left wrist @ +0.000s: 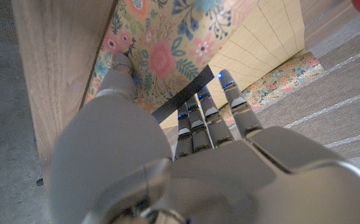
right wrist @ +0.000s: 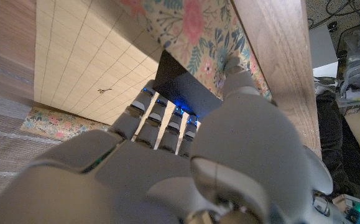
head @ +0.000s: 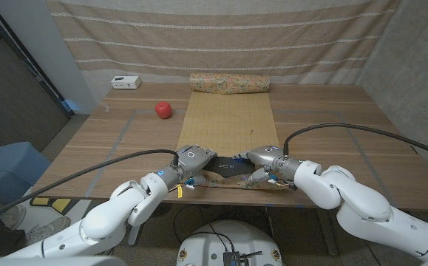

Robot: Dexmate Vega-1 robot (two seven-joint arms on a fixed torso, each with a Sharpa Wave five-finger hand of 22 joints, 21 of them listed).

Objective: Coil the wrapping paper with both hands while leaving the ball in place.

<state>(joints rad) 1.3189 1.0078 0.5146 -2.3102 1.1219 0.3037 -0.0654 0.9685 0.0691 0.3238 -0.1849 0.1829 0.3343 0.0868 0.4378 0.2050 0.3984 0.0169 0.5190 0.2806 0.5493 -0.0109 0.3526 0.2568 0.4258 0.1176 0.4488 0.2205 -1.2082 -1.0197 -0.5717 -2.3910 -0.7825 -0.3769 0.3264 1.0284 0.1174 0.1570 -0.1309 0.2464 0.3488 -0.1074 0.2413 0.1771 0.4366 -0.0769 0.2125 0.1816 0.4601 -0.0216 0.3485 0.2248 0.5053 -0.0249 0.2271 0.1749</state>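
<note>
Already the left robot hand and right robot hand each pinch the near edge of the floral-backed, grid-lined wrapping paper at the wooden table front, thumbs under the folded-up lip. The small red ball sits just beside the sheet's far left side (apart from it). Uneven rolling could skew the coil or drag the sheet into the ball.
</note>
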